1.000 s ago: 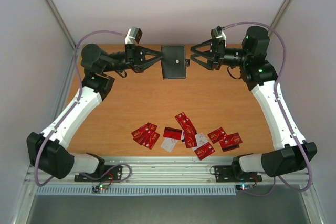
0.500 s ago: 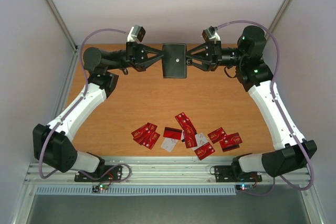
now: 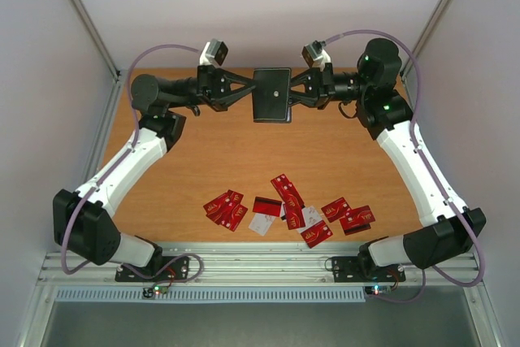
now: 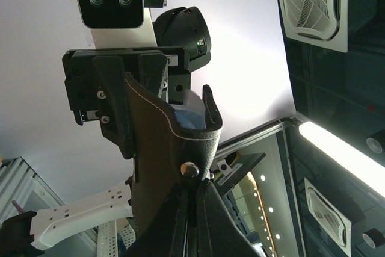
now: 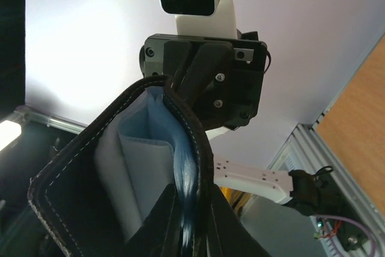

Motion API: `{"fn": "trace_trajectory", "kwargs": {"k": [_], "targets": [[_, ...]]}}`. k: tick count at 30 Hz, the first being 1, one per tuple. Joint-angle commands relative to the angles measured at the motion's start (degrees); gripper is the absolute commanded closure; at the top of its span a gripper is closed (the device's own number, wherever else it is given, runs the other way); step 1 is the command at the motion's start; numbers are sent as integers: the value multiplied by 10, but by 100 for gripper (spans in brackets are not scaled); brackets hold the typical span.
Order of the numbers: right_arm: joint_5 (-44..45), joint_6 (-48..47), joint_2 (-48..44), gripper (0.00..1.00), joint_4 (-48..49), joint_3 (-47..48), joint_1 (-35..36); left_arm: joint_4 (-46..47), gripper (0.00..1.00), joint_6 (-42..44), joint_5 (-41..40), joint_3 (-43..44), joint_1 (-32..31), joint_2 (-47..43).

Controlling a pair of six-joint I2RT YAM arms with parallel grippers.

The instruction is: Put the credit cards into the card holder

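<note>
a: what does the card holder (image 3: 271, 95) look like?
b: a black leather-like folding case with pale stitching along its edges. from above it shows as a dark rectangle with a small metal snap stud (image 3: 286, 96) near its middle. the right wrist view looks into it: the two leaves are parted and the lining is pale blue-grey, with a pocket fold showing.

a: where is it?
b: over the far middle of the desk (image 3: 195, 160), held between the two arms. its lower edge is well clear of the wood.

a: and the jaws?
b: the left gripper (image 3: 253, 93) has its jaws clenched on the holder's left edge; in its own wrist view they pinch the leather just below the stud. the right gripper (image 3: 290, 97) has its jaws clenched on the right edge, closed over one leaf.

a: the credit cards (image 3: 288, 209)?
b: all lying on the desk near its near edge, well apart from the holder. they are mostly red, in loose overlapping clusters. one shows a dark stripe (image 3: 266, 203) and a white one (image 3: 261, 223) lies just beside it.

a: any writing?
b: small white and gold marks on the red cards, too small to read.
</note>
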Motion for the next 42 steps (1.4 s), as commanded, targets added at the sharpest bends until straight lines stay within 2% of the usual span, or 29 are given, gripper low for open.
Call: {"fn": "trace_trajectory", "kwargs": {"k": [1, 3, 5, 8, 11, 14, 15, 18, 19, 22, 26, 30, 36, 42], "targets": [[-8, 10, -6, 98, 25, 13, 7, 20, 100, 8, -3, 2, -5, 4], [-4, 1, -11, 99, 12, 8, 7, -6, 97, 23, -6, -7, -5, 1], [12, -30, -17, 99, -39, 7, 6, -43, 90, 50, -11, -20, -4, -5], [47, -120, -14, 99, -191, 28, 6, -87, 75, 87, -12, -42, 2, -15], [82, -185, -6, 99, -309, 40, 6, -169, 53, 146, -14, -74, 22, -32], [136, -232, 7, 99, -408, 44, 6, -350, 37, 254, -30, -96, 52, -57], [156, -246, 13, 99, -438, 44, 6, -430, 33, 327, -43, -99, 63, -64], [232, -297, 48, 99, -519, 47, 8, -678, 24, 521, -125, -88, 90, -76], [254, -312, 62, 99, -539, 50, 12, -747, 18, 583, -164, -79, 93, -76], [336, -343, 118, 99, -592, 75, 39, -902, 9, 720, -262, -58, 92, -76], [409, -342, 225, 99, -636, 123, 69, -969, 9, 815, -338, -57, 88, -75], [439, -342, 307, 99, -640, 179, 99, -984, 11, 847, -375, -51, 68, -61], [433, -341, 422, 99, -650, 273, 121, -934, 18, 842, -403, -36, 19, -15], [403, -366, 501, 99, -638, 334, 121, -858, 32, 811, -381, -18, 9, 56]]}}
